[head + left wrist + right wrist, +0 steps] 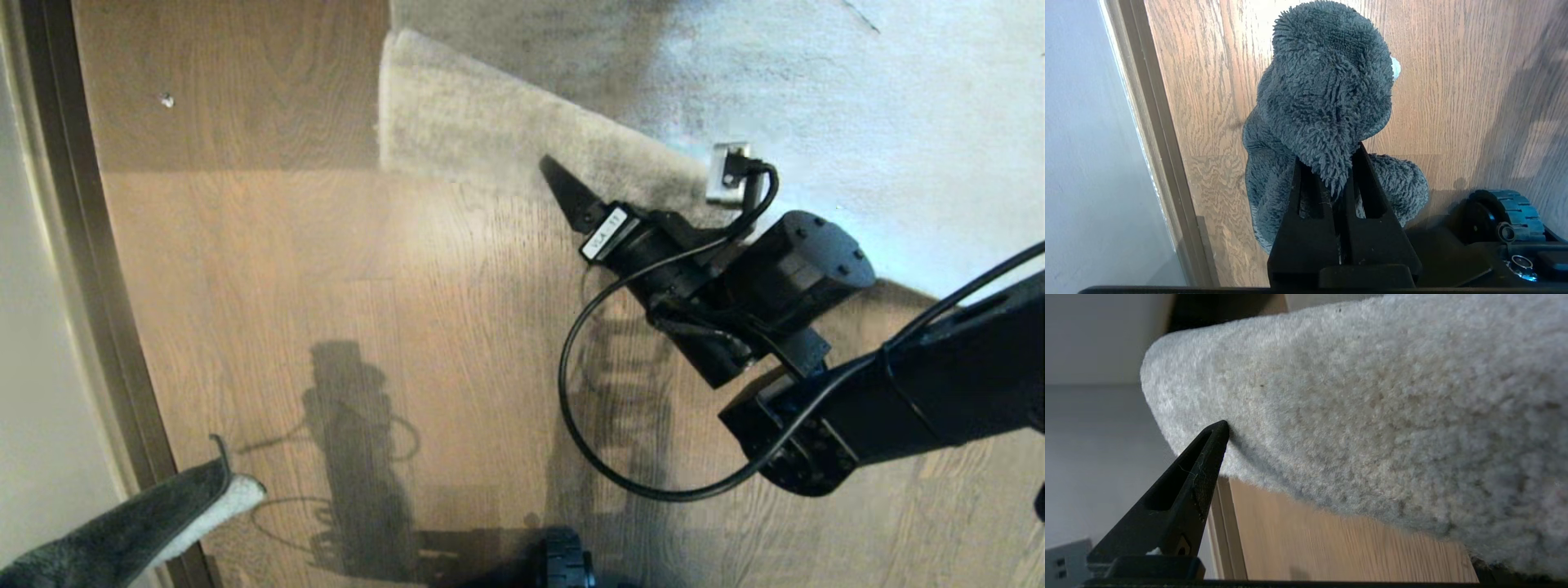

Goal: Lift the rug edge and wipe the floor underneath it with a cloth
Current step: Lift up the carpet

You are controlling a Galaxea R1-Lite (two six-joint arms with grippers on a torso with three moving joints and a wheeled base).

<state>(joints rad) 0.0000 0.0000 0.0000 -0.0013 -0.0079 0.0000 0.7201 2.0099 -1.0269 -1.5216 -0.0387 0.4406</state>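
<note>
Wood floor (326, 269), right gripper (571, 192) wide at rug edge (490, 155) — left gripper (1331, 179) clamping cloth (1327, 94)

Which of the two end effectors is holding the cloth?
The left end effector: its fingers are shut on the fuzzy dark grey cloth. The right end effector is open at the rug edge.

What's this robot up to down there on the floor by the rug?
It is getting ready to clean under the rug. Its right gripper, jaws open, is at the rug edge, one fingertip right against the pile. The edge is not gripped yet. Its left gripper is shut on a fuzzy grey cloth, held above the wood floor off to the left, near the baseboard.
</note>
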